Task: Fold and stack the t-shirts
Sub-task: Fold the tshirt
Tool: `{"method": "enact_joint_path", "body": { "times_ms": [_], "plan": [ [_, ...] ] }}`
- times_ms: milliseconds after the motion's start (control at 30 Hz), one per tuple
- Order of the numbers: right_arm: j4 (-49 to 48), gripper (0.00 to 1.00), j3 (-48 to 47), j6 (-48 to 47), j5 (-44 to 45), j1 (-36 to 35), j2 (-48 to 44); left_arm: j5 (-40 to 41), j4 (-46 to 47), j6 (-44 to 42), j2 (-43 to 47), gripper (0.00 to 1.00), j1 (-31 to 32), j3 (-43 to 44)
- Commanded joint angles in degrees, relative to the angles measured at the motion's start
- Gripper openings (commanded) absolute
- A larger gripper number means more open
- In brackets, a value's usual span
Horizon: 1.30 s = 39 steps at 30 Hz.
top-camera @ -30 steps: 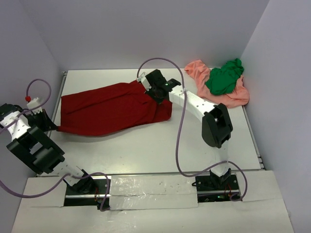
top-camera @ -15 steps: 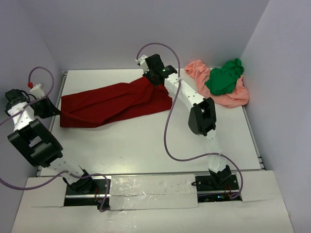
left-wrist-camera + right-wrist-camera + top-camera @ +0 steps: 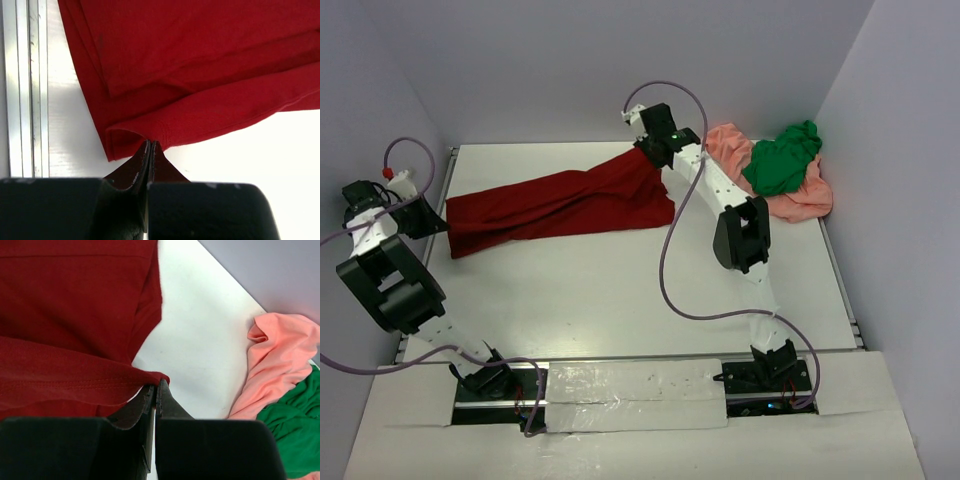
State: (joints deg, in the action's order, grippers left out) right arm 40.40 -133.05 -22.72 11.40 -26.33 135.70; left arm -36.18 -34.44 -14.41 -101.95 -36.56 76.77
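The dark red t-shirt (image 3: 565, 203) lies stretched across the table's back half. My left gripper (image 3: 432, 222) is shut on its left hem edge (image 3: 150, 131). My right gripper (image 3: 646, 148) is shut on its far right corner (image 3: 150, 377), lifted at the back. The salmon-pink t-shirt (image 3: 735, 155) lies crumpled at the back right, also in the right wrist view (image 3: 280, 365). The bright green t-shirt (image 3: 780, 160) sits bunched on top of it (image 3: 295, 435).
The white table (image 3: 620, 290) is boxed in by grey walls at the back and both sides. A metal rail (image 3: 22, 85) runs along the left edge. Purple cables loop off both arms.
My right gripper moved back and rightward with the red shirt's corner. My left gripper moved back and a little right with the hem. The shirt shifted back and is pulled straighter.
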Motion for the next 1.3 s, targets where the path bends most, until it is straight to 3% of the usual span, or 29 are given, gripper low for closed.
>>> {"method": "enact_joint_path", "body": {
  "times_ms": [0, 167, 200, 233, 267, 333, 367, 533, 567, 700, 900, 1000, 1267],
  "plan": [
    [-3.05, 0.0, -1.06, -0.92, 1.78, 1.1, 0.97, 0.5, 4.81, 1.93, -0.53, 0.0, 0.7, -0.22],
    [-4.28, 0.0, -3.09, -1.71, 2.49, 1.37, 3.08, 1.73, 8.94, 3.86, -0.96, 0.0, 1.05, -0.92],
    [-4.63, 0.05, -3.18, -1.71, 2.84, 1.28, 3.25, 2.08, 9.3, 4.22, -1.14, 0.05, 1.13, -0.92],
    [-5.5, 0.18, -3.0, -1.63, 3.36, 1.19, 3.34, 2.34, 10.95, 4.74, -1.14, 0.14, 1.14, -1.18],
    [-5.68, 0.58, -2.22, -1.97, 3.02, 1.1, 3.34, 2.61, 11.93, 5.53, -1.14, 0.47, 1.22, -1.62],
    [-7.78, 0.75, -0.2, -1.89, 4.32, 0.84, 2.3, 3.66, 14.47, 6.67, -0.62, 0.74, 1.14, -3.63],
    [-8.58, 0.84, 2.07, -1.98, 4.42, 0.58, 1.85, 5.58, 17.88, 7.99, 0.34, 0.99, 1.31, -4.69],
    [-8.59, 0.89, 3.59, -0.14, 4.08, 0.22, 0.36, 8.41, 24.41, 9.93, 3.07, 0.99, 1.66, -9.0],
    [-8.33, 0.94, 4.37, 0.3, 3.46, -0.04, -0.08, 8.15, 25.03, 10.02, 3.51, 0.99, 1.66, -9.44],
    [-8.75, 0.95, 10.95, 1.8, 1.52, -1.44, -4.99, 7.88, 26.34, 9.84, 7.98, 0.99, 1.84, -12.78],
    [-2.64, 0.96, 18.01, 5.58, -6.82, -4.17, -11.24, -2.9, 19.88, 6.6, 16.25, 0.99, 2.1, -16.48],
    [-1.47, 0.92, 19.32, 6.81, -8.4, -5.05, -11.59, -5.03, 16.17, 4.49, 17.4, 0.99, 3.33, -16.83],
    [-0.86, 0.78, 19.06, 9.18, -11.05, -5.14, -10.28, -5.75, 17.82, 5.88, 14.51, 0.98, 5.35, -17.27]
  ]
}}
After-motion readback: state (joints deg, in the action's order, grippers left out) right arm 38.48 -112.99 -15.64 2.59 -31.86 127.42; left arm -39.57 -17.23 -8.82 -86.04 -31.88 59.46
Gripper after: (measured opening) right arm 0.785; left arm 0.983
